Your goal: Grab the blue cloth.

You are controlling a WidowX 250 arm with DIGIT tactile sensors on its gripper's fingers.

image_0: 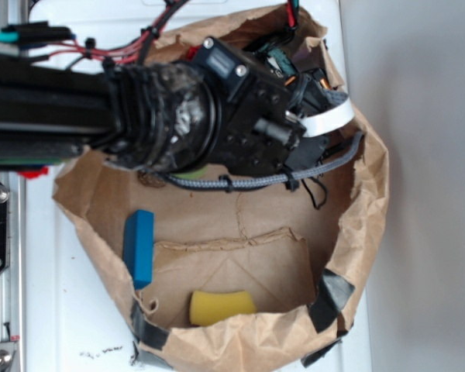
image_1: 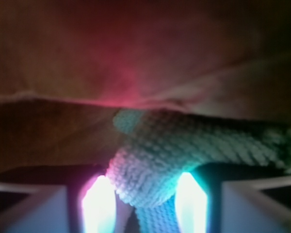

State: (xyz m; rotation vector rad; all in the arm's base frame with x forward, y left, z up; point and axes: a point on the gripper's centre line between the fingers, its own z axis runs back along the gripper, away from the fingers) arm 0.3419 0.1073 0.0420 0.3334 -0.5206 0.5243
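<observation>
Setting: a brown paper bag [image_0: 356,232] lies opened wide on a white surface [image_0: 62,325], its rolled rim patched with strips of black tape [image_0: 331,298].

Arm: in the exterior view the black robot arm [image_0: 178,116] reaches in from the left over the bag's upper half, with a grey braided cable [image_0: 256,182] hanging below it.

Gripper: the gripper's fingertips are seen clearly only from the wrist camera; from outside they are hidden under the gripper's own body.

Fingers: the two brightly lit fingertips [image_1: 98,204] stand on either side of a bunched fold of cloth and appear pressed against it, though glare blurs the exact contact.

Blue cloth: the blue cloth [image_1: 184,150] fills the centre of the wrist view, its nubby pale teal weave bunched between the fingers and trailing off to the right against the brown paper wall. The exterior view does not show it.

Other contents: only the exterior view shows a bright blue block [image_0: 139,246] leaning at the bag's left wall and a yellow sponge [image_0: 221,306] near the lower rim, well apart from the arm.

Red glow: the wrist view shows a reddish patch [image_1: 121,77] on the paper above the cloth; what it is cannot be told.
</observation>
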